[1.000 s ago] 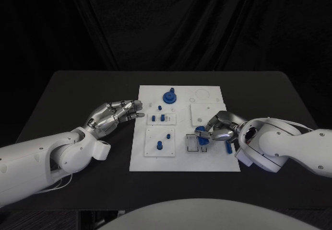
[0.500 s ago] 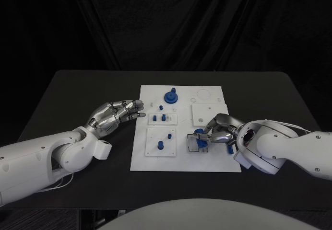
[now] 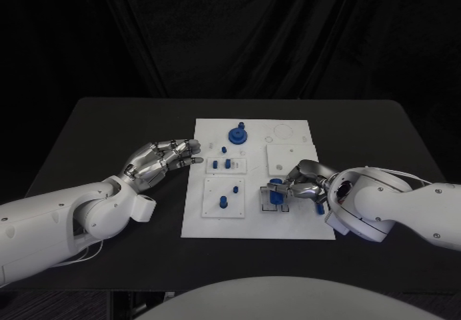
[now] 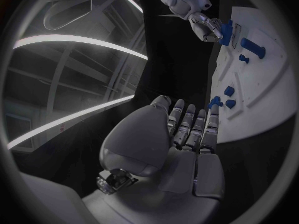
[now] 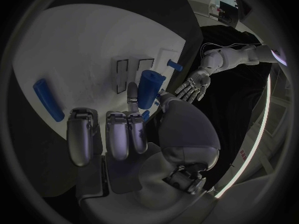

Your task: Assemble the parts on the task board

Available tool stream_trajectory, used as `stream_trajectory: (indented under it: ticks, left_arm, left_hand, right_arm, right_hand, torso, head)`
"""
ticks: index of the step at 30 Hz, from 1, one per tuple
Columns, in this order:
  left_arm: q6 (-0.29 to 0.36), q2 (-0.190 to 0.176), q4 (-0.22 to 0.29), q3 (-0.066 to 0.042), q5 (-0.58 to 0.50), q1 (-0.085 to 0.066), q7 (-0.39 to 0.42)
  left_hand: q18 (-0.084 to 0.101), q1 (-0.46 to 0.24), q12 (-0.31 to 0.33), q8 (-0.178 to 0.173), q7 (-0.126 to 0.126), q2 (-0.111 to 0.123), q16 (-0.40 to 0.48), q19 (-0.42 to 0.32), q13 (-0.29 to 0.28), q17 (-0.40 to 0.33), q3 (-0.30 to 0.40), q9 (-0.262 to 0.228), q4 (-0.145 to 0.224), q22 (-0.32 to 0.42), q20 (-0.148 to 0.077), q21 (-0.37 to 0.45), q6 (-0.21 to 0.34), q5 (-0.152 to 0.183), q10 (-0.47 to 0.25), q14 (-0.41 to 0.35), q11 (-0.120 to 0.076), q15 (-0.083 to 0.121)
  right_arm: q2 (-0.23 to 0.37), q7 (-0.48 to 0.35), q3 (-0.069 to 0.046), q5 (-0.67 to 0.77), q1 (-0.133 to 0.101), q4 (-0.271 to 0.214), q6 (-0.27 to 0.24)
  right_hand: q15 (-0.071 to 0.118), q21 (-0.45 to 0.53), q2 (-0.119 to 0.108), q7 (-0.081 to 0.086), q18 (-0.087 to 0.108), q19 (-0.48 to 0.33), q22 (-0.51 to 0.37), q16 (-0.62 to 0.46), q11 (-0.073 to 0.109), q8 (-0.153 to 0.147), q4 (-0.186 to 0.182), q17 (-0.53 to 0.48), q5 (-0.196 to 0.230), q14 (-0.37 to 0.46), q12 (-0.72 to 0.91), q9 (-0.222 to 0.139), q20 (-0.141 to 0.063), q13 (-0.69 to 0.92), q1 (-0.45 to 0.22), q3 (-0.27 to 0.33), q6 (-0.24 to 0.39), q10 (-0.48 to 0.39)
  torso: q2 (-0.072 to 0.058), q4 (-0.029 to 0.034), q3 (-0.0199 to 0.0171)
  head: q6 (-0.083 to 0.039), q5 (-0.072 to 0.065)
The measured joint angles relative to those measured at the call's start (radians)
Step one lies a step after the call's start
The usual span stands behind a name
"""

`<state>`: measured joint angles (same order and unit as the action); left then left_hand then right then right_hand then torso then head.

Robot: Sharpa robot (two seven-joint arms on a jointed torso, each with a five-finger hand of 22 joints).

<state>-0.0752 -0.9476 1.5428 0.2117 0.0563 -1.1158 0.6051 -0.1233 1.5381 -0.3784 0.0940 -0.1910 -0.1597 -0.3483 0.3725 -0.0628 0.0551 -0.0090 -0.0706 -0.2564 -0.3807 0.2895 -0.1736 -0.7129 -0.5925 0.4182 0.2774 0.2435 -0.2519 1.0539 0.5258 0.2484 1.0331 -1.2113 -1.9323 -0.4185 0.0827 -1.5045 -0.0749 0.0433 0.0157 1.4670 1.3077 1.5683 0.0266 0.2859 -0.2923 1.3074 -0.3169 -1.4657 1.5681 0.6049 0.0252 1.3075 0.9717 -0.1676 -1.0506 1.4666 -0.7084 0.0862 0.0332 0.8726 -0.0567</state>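
The white task board (image 3: 248, 223) lies in the middle of the table. My right hand (image 3: 306, 181) pinches a blue part (image 3: 276, 191) just above the two dark slots (image 3: 272, 201) near the board's front right. In the right wrist view the blue part (image 5: 148, 87) sits between thumb and a finger, close to the slots (image 5: 133, 74). My left hand (image 3: 163, 160) hovers at the board's left edge, fingers stretched out and holding nothing. The left hand (image 4: 184, 137) shows the same in its wrist view.
A round blue piece (image 3: 235, 136) stands at the board's far side. Small blue pegs (image 3: 224, 163) and another peg (image 3: 223, 200) stand in the left-hand plates. A blue bar (image 3: 318, 206) lies by the board's right edge under my right wrist.
My right hand has carried the blue part slightly left and down, closer to the slots. The left hand has barely moved.
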Motion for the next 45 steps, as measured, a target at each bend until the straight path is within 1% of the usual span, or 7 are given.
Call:
stream_trajectory:
  ticks: [3, 20, 24, 29, 35, 40, 45]
  left_arm:
    - [-0.001, 0.001, 0.0, 0.0, 0.0, 0.001, 0.0]
    - [-0.005, 0.001, -0.003, 0.0, 0.0, 0.005, -0.001]
    - [-0.006, 0.001, -0.003, 0.0, 0.0, 0.005, -0.002]
    - [-0.007, 0.001, -0.003, 0.0, 0.0, 0.006, -0.002]
    - [-0.007, -0.003, -0.002, 0.0, 0.0, 0.009, -0.002]
    - [-0.007, -0.006, -0.002, 0.0, 0.0, 0.01, -0.002]
    - [-0.007, -0.006, -0.002, 0.0, 0.0, 0.011, -0.002]
  left_hand:
    - [0.017, 0.0, 0.0, 0.0, 0.0, 0.0, -0.004, 0.0, 0.0, 0.0, 0.003, 0.0, 0.003, 0.0, 0.0, 0.0, 0.0, 0.0, 0.0, 0.004, 0.0, -0.004]
    - [0.016, 0.0, 0.0, 0.0, 0.0, 0.0, -0.004, 0.0, 0.0, 0.0, 0.003, 0.0, 0.003, 0.0, 0.0, 0.0, 0.0, 0.0, 0.0, 0.004, 0.0, -0.004]
    - [0.016, 0.0, 0.0, 0.0, 0.0, 0.0, -0.004, 0.0, 0.0, 0.0, 0.006, 0.0, 0.0, 0.0, 0.0, 0.0, 0.0, 0.0, 0.0, 0.004, 0.0, -0.004]
    - [0.016, 0.0, 0.0, 0.0, 0.0, 0.0, -0.004, 0.0, 0.0, 0.0, 0.006, 0.0, 0.0, 0.0, 0.0, 0.0, 0.0, 0.0, 0.0, 0.004, 0.0, -0.004]
    - [0.016, 0.0, 0.0, 0.0, 0.0, 0.0, -0.004, 0.0, 0.0, 0.0, 0.006, 0.0, 0.0, 0.0, 0.0, 0.0, 0.0, 0.0, 0.0, 0.004, 0.0, -0.004]
    - [0.016, 0.0, 0.0, 0.0, 0.0, 0.0, -0.004, 0.0, 0.0, 0.001, 0.006, 0.0, 0.0, 0.0, 0.0, 0.0, 0.0, 0.0, 0.0, 0.004, 0.0, -0.004]
    - [0.016, 0.0, 0.0, 0.0, 0.0, 0.0, -0.004, 0.0, 0.0, 0.001, 0.006, 0.0, 0.0, 0.0, 0.0, 0.0, 0.0, 0.0, 0.0, 0.004, 0.0, -0.004]
  right_arm:
    - [-0.002, 0.004, 0.0, 0.002, 0.0, 0.002, 0.008]
    - [-0.003, 0.012, 0.0, 0.008, 0.003, 0.003, 0.037]
    - [0.003, -0.001, 0.0, 0.018, 0.003, 0.0, 0.028]
    - [0.023, -0.062, 0.0, 0.066, 0.004, -0.014, -0.022]
    - [0.063, -0.181, 0.0, 0.202, 0.004, -0.045, -0.148]
    - [0.089, -0.24, 0.0, 0.316, 0.004, -0.064, -0.216]
    - [0.1, -0.254, 0.0, 0.418, 0.013, -0.071, -0.232]
  right_hand:
    - [0.0, 0.0, 0.002, 0.002, 0.0, -0.002, 0.0, 0.0, 0.0, -0.003, 0.0, 0.0, 0.017, 0.0, 0.0, -0.001, 0.002, 0.0, -0.011, 0.011, -0.002, 0.0]
    - [0.0, 0.004, 0.002, 0.004, 0.0, -0.004, 0.0, 0.0, 0.0, -0.011, 0.003, 0.0, 0.027, 0.0, 0.0, -0.001, 0.004, 0.0, -0.014, 0.016, -0.004, 0.0]
    - [0.0, 0.004, -0.003, 0.004, 0.0, -0.004, 0.0, 0.0, 0.0, -0.012, 0.012, 0.0, 0.01, 0.0, 0.0, -0.001, 0.004, 0.0, 0.043, 0.016, -0.004, 0.0]
    - [0.0, 0.004, -0.027, 0.005, 0.0, -0.004, 0.0, 0.0, 0.0, -0.015, 0.019, 0.0, -0.009, 0.0, 0.0, 0.001, 0.004, 0.0, 0.094, 0.018, -0.009, 0.0]
    - [0.0, -0.006, -0.071, 0.013, 0.0, -0.002, 0.0, 0.0, -0.006, -0.03, 0.004, 0.0, -0.019, 0.0, 0.0, 0.001, 0.005, 0.0, 0.216, 0.048, -0.001, -0.001]
    - [-0.02, -0.005, -0.09, 0.033, 0.0, -0.001, 0.0, 0.0, -0.026, -0.042, 0.001, 0.0, 0.008, -0.002, 0.0, 0.001, 0.02, 0.0, 0.283, 0.08, 0.07, 0.0]
    - [-0.029, 0.023, -0.1, 0.051, 0.0, 0.0, 0.0, 0.0, -0.036, -0.047, 0.0, 0.0, 0.043, 0.0, 0.0, -0.005, 0.029, 0.001, 0.332, 0.093, 0.166, 0.0]
  torso:
    - [0.0, 0.0, -0.0006]
    - [0.001, 0.0, -0.0007]
    - [0.001, -0.0001, -0.0007]
    - [0.001, -0.0004, -0.0006]
    - [0.001, -0.0005, -0.0006]
    - [0.001, -0.0007, -0.0007]
    - [0.001, -0.0012, -0.0009]
  head:
    - [0.0, 0.0]
    - [0.0, 0.0]
    - [0.0, 0.003]
    - [0.0, 0.004]
    - [0.0, 0.007]
    - [0.0, 0.007]
    - [0.0, 0.007]
